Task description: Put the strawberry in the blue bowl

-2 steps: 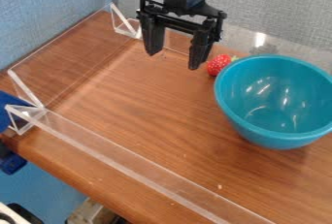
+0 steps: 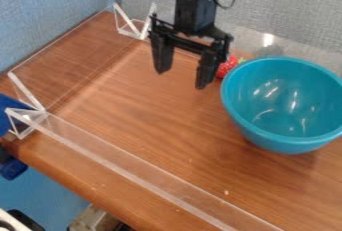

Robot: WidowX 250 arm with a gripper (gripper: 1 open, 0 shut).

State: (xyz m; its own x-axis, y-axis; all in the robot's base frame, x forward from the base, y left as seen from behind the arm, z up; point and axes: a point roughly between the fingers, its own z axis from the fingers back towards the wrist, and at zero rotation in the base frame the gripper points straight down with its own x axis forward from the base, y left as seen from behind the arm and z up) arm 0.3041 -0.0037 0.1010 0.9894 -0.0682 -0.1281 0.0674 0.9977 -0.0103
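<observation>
We see one gripper [image 2: 186,70], black, pointing straight down over the wooden table [image 2: 134,105], its two fingers [image 2: 162,55] spread wide apart with nothing between them, so it holds nothing. Its tips hang close above the wood, though we cannot tell whether they touch it. Just to the right of the right-hand finger, a patch of red shows: this is the one strawberry [image 2: 229,65], only its left edge hidden behind that finger and tucked against the far left outside of the bowl's rim; we cannot tell whether it touches either of them. It lies on the table, outside the bowl. Next to it stands the one blue bowl [image 2: 283,103], large, glossy and teal, upright on the right side of the table. We look into it from above and see only its smooth inner wall with bright reflections; it holds nothing. Further out, clear plastic walls [image 2: 120,165] run along the table's edges, one along the near side and one along the left, with small clear triangular brackets [image 2: 130,21] at the corners; we count two of these brackets, one at the far corner and one at the near left. Behind the table stands a grey textured wall [image 2: 60,0].
</observation>
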